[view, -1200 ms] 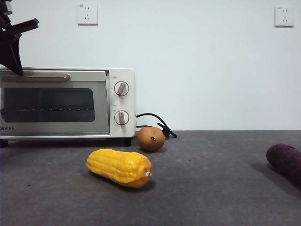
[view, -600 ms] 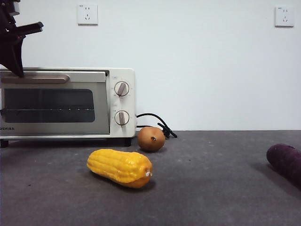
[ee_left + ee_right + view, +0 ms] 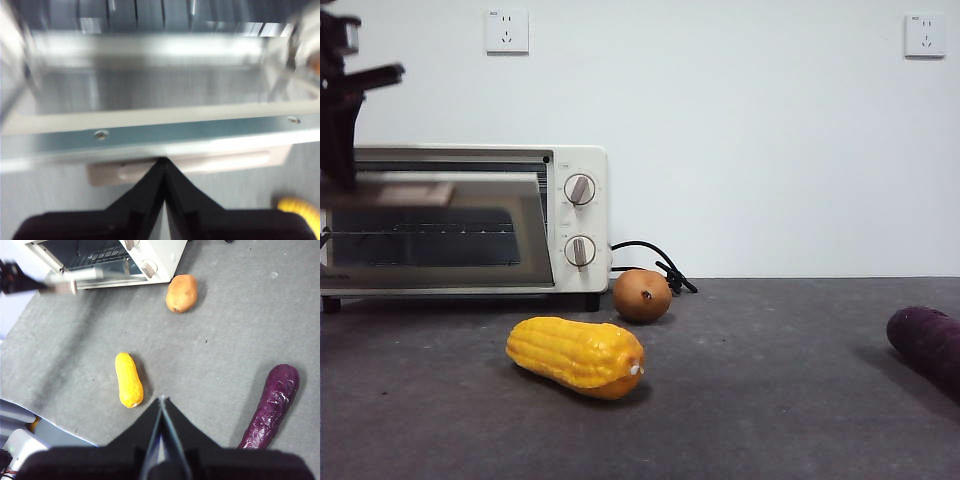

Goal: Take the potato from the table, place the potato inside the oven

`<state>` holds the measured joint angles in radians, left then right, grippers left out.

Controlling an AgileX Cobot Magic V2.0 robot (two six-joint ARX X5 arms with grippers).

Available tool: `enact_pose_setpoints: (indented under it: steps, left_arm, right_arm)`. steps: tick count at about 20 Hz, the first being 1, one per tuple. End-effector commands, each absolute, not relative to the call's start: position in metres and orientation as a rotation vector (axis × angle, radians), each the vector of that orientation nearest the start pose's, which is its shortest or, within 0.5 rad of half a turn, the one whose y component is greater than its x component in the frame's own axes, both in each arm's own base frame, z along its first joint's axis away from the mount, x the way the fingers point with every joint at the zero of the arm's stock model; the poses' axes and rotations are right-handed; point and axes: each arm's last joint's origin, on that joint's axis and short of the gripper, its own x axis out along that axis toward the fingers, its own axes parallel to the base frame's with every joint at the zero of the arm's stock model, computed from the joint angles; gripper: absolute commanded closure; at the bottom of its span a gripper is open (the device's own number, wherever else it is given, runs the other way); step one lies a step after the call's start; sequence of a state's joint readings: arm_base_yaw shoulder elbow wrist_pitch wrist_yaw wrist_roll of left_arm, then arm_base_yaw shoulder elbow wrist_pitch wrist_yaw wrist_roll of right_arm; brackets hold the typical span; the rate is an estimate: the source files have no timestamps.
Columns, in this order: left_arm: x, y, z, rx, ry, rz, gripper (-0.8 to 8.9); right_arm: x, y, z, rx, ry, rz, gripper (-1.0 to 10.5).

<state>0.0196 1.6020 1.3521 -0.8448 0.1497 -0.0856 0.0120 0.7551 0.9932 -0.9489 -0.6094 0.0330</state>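
On oven point(image 3: 582, 160) front, cut-off "OSHIBA".

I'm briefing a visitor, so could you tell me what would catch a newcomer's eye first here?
The left hand is at the handle of the oven, whose door is tilted partly open and blurred. In front lies a yellow corn cob, with the potato behind it beside the oven, on the table.

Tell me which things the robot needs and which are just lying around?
Needed: the potato, the oven with its door part-open, the left gripper at the door handle.
Lying around: the corn, the purple vegetable, the right gripper waiting.
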Motion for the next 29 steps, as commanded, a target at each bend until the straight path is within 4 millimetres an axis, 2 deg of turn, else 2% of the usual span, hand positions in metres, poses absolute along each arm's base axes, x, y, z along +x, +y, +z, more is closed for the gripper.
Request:
enact_pose_setpoints:
  steps: [1, 9, 23, 29]
  left_arm:
    - [0.336, 0.001, 0.244, -0.149, 1.153, -0.061, 8.19]
    - [0.336, -0.004, 0.241, -0.139, 1.153, -0.073, 8.19]
    - [0.317, -0.013, 0.232, -0.073, 1.350, -0.126, 8.19]
    - [0.316, -0.016, 0.231, -0.052, 1.354, -0.150, 8.19]
  right_arm:
    - [0.120, 0.018, 0.343, 0.228, 0.684, 0.590, 9.5]
    - [0.121, 0.018, 0.343, 0.226, 0.685, 0.591, 9.5]
    - [0.120, 0.018, 0.342, 0.229, 0.693, 0.591, 9.5]
    - [0.118, 0.018, 0.339, 0.223, 0.726, 0.597, 9.5]
